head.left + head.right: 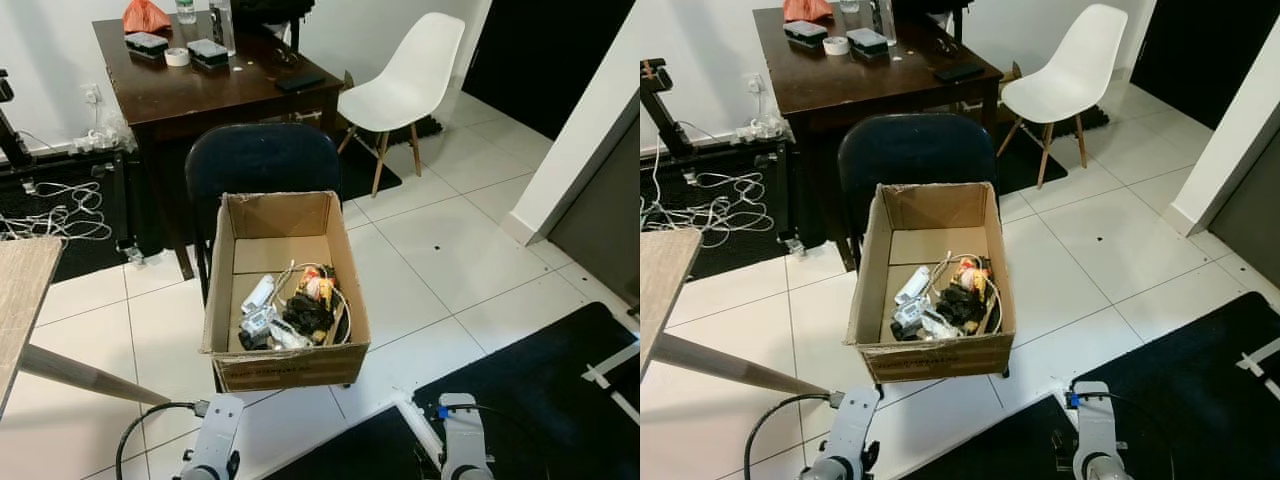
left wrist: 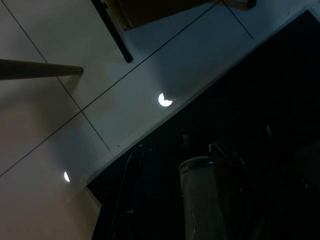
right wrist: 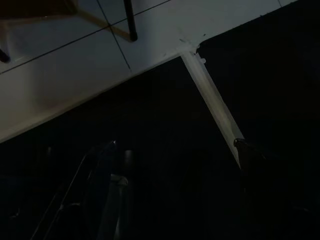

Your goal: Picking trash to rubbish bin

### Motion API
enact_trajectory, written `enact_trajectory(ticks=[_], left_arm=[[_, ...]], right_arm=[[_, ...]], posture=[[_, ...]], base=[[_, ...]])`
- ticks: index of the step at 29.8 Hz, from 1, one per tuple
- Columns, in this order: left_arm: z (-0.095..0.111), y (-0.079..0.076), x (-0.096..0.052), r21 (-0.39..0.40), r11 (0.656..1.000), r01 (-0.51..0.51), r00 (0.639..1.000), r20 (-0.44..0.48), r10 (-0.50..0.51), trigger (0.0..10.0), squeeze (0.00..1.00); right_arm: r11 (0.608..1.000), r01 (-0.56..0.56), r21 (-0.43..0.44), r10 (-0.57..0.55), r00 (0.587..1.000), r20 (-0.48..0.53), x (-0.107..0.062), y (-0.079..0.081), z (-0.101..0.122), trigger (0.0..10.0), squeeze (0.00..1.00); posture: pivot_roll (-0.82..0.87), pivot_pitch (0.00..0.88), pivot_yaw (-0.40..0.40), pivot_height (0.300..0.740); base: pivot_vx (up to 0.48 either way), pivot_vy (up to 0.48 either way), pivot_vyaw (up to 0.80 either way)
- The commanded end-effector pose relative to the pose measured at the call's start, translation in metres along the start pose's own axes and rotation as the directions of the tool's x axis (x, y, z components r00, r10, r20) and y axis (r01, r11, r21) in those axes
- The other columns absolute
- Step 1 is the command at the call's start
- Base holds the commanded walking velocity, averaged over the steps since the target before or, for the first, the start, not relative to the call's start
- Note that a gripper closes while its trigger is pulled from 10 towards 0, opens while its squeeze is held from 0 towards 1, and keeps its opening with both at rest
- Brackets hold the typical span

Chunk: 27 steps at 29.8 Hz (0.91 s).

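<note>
An open cardboard box (image 1: 288, 370) rests on the seat of a dark blue chair (image 1: 262, 160) straight ahead. Inside lies a heap of trash (image 1: 295, 310): white bottles, wrappers, dark scraps and a white cable. My left arm (image 1: 212, 440) and right arm (image 1: 465, 440) hang low at the near edge, short of the box. The left gripper (image 2: 172, 165) hangs above the edge of a black mat in the dark left wrist view. In its own dark view the right gripper (image 3: 170, 165) is over the same mat.
A dark wooden desk (image 1: 200, 90) with small items stands behind the chair, a white chair (image 1: 410, 80) to its right. A light wooden table (image 1: 20, 290) juts in at left. Cables (image 1: 60, 210) lie on the floor at far left. A black mat (image 1: 540, 390) covers the near right floor.
</note>
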<state>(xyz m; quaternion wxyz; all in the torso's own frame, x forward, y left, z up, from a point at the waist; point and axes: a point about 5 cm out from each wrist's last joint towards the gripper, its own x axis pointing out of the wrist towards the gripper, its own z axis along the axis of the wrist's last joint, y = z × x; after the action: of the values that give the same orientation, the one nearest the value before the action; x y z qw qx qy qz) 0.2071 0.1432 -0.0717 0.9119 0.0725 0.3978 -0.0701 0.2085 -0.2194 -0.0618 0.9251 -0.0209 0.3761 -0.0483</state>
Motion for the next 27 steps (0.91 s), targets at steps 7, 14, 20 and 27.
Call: enact_trajectory(ticks=[7,14,20,27], left_arm=[[-0.0036,-0.0046,-0.0004,0.003,1.0,0.011,1.0,-0.018,-0.011,10.0,0.0],[-0.0038,-0.0052,-0.0004,0.002,1.0,0.013,1.0,-0.019,-0.013,10.0,0.0],[-0.0037,-0.0058,-0.0004,0.001,1.0,0.015,1.0,-0.018,-0.015,10.0,0.0],[-0.0035,-0.0027,-0.0005,0.009,1.0,0.013,1.0,-0.016,-0.013,10.0,0.0]], right_arm=[[1.0,0.009,0.012,-0.008,1.0,-0.024,-0.0025,-0.0033,-0.0083,10.0,0.0],[1.0,0.014,0.016,-0.014,1.0,-0.025,-0.0027,-0.0058,-0.0083,10.0,0.0],[1.0,0.014,0.011,-0.014,0.999,-0.029,-0.0026,-0.006,-0.0083,10.0,0.0],[1.0,0.01,0.007,-0.009,0.999,-0.035,-0.0021,-0.005,-0.0079,10.0,0.0]], posture=[[0.03,0.099,0.001,0.74],[0.03,0.099,0.002,0.74],[0.03,0.1,0.004,0.74],[0.04,0.089,0.0,0.74]], base=[[0.0,0.0,0.0],[0.0,0.0,0.0],[0.0,0.0,0.0],[0.0,0.0,0.0]])
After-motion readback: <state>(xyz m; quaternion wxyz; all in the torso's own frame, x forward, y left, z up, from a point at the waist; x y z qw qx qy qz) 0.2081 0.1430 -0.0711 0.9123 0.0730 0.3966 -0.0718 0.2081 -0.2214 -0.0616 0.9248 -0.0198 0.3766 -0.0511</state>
